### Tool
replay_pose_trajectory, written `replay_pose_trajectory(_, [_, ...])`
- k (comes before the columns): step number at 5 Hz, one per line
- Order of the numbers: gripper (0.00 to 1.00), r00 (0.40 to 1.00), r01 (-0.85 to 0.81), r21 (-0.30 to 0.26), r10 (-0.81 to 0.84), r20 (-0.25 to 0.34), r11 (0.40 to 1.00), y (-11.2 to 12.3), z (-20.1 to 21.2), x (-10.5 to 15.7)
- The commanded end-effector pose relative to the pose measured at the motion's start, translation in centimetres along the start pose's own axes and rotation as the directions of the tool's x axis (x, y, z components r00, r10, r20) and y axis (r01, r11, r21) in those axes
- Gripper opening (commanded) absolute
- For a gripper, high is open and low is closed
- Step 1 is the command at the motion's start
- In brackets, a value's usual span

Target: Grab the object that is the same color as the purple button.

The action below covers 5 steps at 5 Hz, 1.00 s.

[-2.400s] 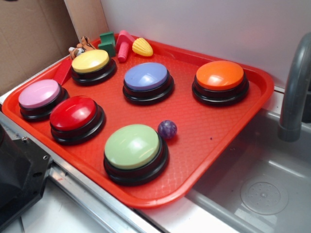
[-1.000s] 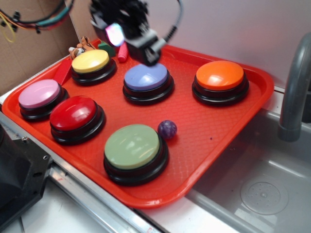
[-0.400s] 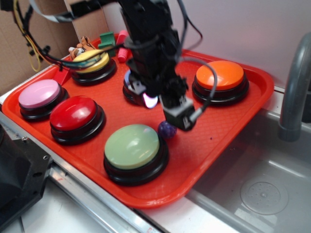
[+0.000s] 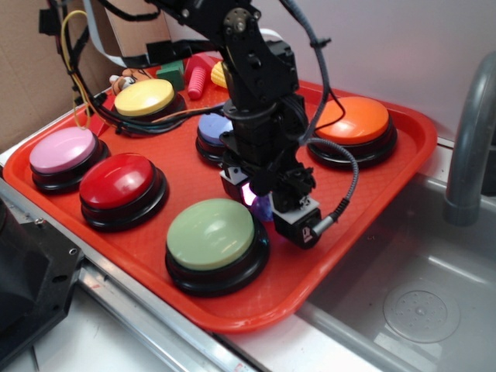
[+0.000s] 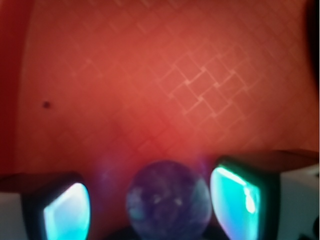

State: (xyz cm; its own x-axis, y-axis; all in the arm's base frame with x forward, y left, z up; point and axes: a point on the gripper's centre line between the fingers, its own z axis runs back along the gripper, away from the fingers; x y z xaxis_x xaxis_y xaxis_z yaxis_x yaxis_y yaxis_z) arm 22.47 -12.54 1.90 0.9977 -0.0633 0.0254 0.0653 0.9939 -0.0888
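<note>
The tool [image 4: 262, 203] is lowered onto the red tray [image 4: 372, 194], between the green button [image 4: 211, 234] and the black camera housing mounted on the arm. In the wrist view the two fingers [image 5: 240, 197] stand apart, one on each side of the purple ball [image 5: 167, 200], with a narrow gap visible only on the left; the pads do not grip the ball. The ball rests on the textured tray surface, nearer the right finger than the left, at the bottom edge of the wrist view. In the exterior view only a small part of the ball [image 4: 263, 208] shows below the arm, just beside the right rim of the green button. The purple button [image 4: 212, 126] sits behind the arm near the middle of the tray and is largely hidden by it. The orange button [image 4: 353, 120] stands at the right rear of the tray, the yellow button [image 4: 144, 98] at the left rear, the pink button [image 4: 60, 149] at the far left, and the red button [image 4: 118, 180] in front of the pink one. Small toys lie along the rear rim. A grey faucet [image 4: 469, 139] rises over the sink [image 4: 411, 302] to the right of the tray.
</note>
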Motion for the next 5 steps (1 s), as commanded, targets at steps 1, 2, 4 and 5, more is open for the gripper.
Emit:
replay_pose_trajectory(1, [0.0,0.999,0.007,0.019,-0.008,0.033,1.0,-1.0,1.0,0.9])
replay_pose_trajectory(2, [0.0,0.999,0.03,0.015,-0.03,0.014,0.999,-1.2,1.6,1.3])
replay_pose_trajectory(4, [0.0,0.997,-0.034,0.024,0.032,0.071,0.999,-1.1,8.4,2.3])
replay_pose_trajectory(5, [0.0,0.992,-0.017,0.02,0.014,0.124,1.0,-0.9,12.7,3.0])
